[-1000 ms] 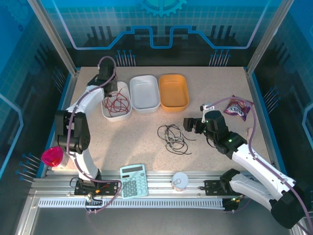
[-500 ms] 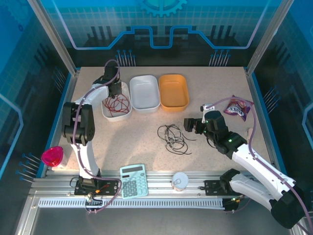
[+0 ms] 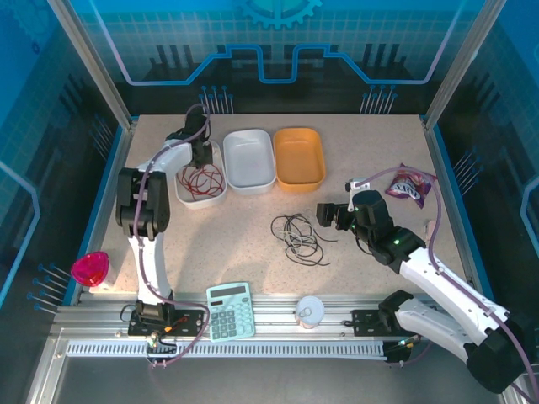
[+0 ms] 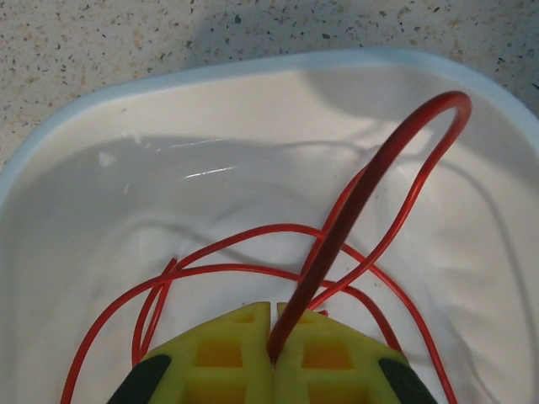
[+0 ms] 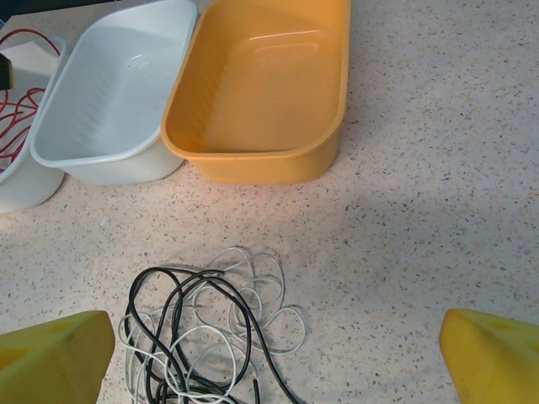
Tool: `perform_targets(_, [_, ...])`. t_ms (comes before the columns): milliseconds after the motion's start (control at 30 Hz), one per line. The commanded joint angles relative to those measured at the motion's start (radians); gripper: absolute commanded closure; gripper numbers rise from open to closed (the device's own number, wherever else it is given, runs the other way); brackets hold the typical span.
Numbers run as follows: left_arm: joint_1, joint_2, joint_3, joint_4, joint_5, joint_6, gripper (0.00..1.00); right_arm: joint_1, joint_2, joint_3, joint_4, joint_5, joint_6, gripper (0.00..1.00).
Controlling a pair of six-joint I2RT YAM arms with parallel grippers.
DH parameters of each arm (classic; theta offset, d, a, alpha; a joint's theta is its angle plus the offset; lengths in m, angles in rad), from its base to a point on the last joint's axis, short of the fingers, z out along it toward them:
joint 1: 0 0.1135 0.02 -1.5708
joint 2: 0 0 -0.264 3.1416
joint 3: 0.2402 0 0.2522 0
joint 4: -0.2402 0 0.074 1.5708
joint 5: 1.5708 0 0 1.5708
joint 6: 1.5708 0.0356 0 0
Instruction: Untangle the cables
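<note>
From above, the left gripper (image 3: 200, 156) is too small to read, and its arm covers the far part of the left white tray (image 3: 216, 197) at the far left of the bench (image 3: 370, 143). Its wrist camera shows more: the two yellow fingers are pressed together on the red cable (image 4: 370, 181), which rises from between them in one high loop over the tray. The lower loops of this cable lie on the tray floor. They are partly hidden behind the fingers and cut off by the near edge of the picture. The right gripper (image 3: 327, 215) stands near the middle of the bench, just right of the loose bundle. In its wrist view, the yellow tips of its fingers sit in the two bottom corners, wide apart, with nothing between them. The black cable (image 5: 195, 286) and the white cable (image 5: 268, 268) lie tangled together on the bench between these tips and a little to the left, and the bottom edge cuts the bundle off. In the overhead view the white strands are hard to see. Beyond the bundle are the middle white tray (image 5: 109, 160) and the orange tray (image 5: 253, 164).
</note>
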Motion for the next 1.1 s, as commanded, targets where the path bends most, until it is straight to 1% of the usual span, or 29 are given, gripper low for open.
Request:
perform_targets(0, [0.009,0.041,0.064,-0.107,-0.018,-0.024,0.97,-0.015,-0.022,-0.015,-0.006,0.001,0.009,0.00])
perform_targets(100, [0.009,0.069,0.117,-0.175,-0.024,-0.027,0.97,-0.014,-0.030,-0.021,-0.006,0.004,0.010,0.00])
perform_targets(167, [0.009,0.087,0.146,-0.218,-0.022,-0.028,1.00,-0.015,-0.035,-0.024,-0.006,0.004,0.010,0.00])
perform_targets(200, [0.009,0.092,0.156,-0.233,-0.022,-0.029,1.00,-0.014,-0.036,-0.025,-0.007,0.004,0.013,0.00])
perform_targets(533, [0.008,0.094,0.148,-0.280,0.013,-0.015,1.00,-0.015,-0.035,-0.040,0.006,-0.001,0.014,0.00])
perform_targets(633, [0.008,0.104,0.143,-0.268,0.024,-0.014,0.95,-0.015,-0.029,-0.036,0.011,-0.005,0.014,0.00])
perform_targets(800, [0.008,0.124,0.163,-0.266,0.024,-0.008,0.90,-0.015,-0.027,-0.030,0.006,-0.009,0.014,0.00])
perform_targets(867, [0.008,0.119,0.171,-0.273,0.018,-0.009,0.89,-0.015,-0.030,-0.029,0.002,-0.008,0.012,0.00])
perform_targets(933, [0.006,0.101,0.168,-0.271,0.008,-0.014,0.84,-0.014,-0.033,-0.029,0.001,-0.006,0.013,0.00])
perform_targets(967, [0.006,0.089,0.165,-0.269,0.005,-0.014,0.78,-0.015,-0.033,-0.028,0.001,-0.005,0.013,0.00])
perform_targets(1000, [0.006,0.076,0.160,-0.268,0.002,-0.016,0.69,-0.015,-0.034,-0.027,0.002,-0.005,0.013,0.00])
perform_targets(1033, [0.007,0.062,0.154,-0.265,-0.003,-0.015,0.63,-0.015,-0.032,-0.026,0.003,-0.004,0.013,0.00])
perform_targets(1067, [0.006,0.048,0.148,-0.262,-0.006,-0.018,0.61,-0.015,-0.031,-0.024,0.005,-0.004,0.012,0.00])
